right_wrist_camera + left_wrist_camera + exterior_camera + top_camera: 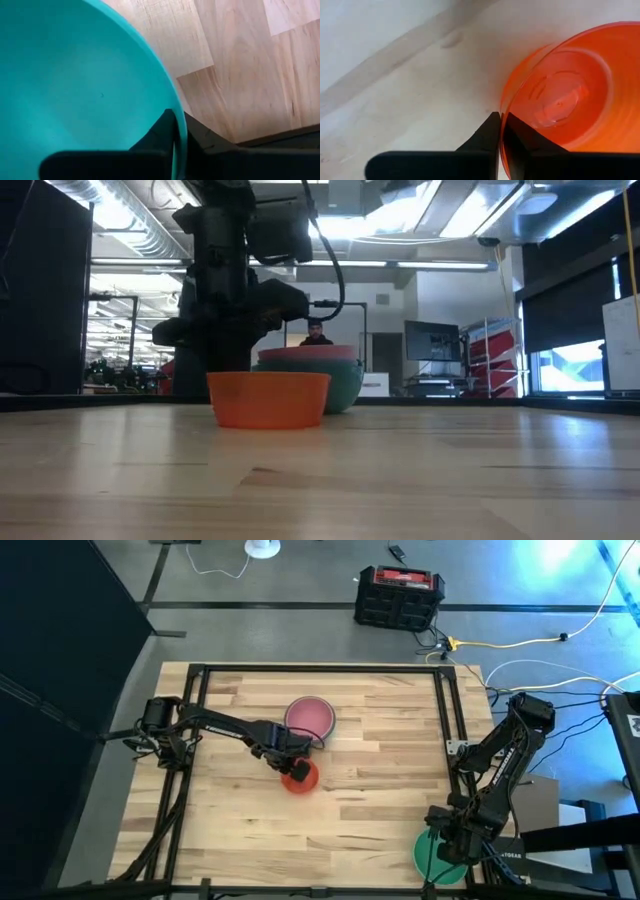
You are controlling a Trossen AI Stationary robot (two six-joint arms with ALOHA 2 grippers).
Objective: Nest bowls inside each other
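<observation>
Bowls lie in three places on the wooden table. Near the middle, toward the far side, the pink bowl sits nested in a green bowl; from table height the pink rim shows above the green wall, while from above only the pink inside can be made out. Just in front of that pair, and close beside it, stands the small orange-red bowl, upright on the wood. The left gripper reaches in from the left edge of the table and is clamped on this bowl's rim: its wrist camera shows one dark finger outside the orange wall and the other inside it, pressed together on the thin plastic, and the bowl's ringed bottom is visible past them. At table height the bowl's base appears to rest on the surface. Well apart from these, at the near right corner of the table, lies the second green bowl, partly covered by the right arm. The right gripper is closed on that bowl's rim in the same manner, one finger inside the turquoise-green wall and one outside, with bare planks beside it. Beyond the table a black and red case stands on the grey floor, and a person shows far off in the room behind the bowls.
</observation>
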